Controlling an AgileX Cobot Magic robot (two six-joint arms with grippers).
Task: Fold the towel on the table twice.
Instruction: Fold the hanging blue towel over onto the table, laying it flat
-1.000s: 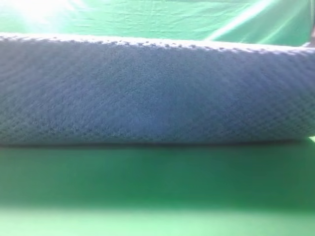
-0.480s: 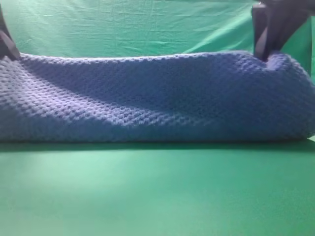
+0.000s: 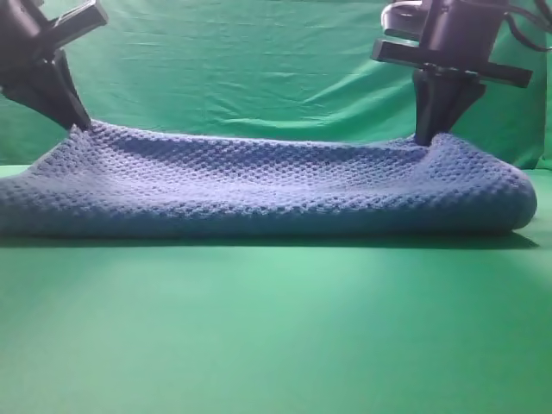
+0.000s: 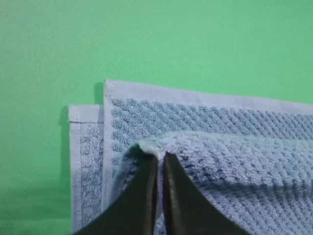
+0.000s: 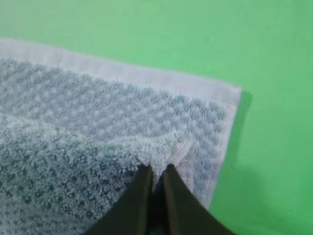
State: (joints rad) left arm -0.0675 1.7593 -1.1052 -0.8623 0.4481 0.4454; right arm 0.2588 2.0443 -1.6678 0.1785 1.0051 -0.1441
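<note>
Toward the far edge of the smooth green counter (image 3: 276, 328), both grippers, left (image 3: 79, 125) and right (image 3: 426, 140), pinch corners of the blue-grey waffle-weave towel (image 3: 259, 185) thinly, so either corner could slip, skewing the fold.

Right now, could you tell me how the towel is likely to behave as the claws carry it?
Probably floppy: the towel sags between the left claw and right claw. Its bumpy weave should resist slipping. Layers may shift; the edges look offset.

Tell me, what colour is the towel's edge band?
Pale, nearly white, on the blue-grey towel; clearest in the right wrist view.
</note>
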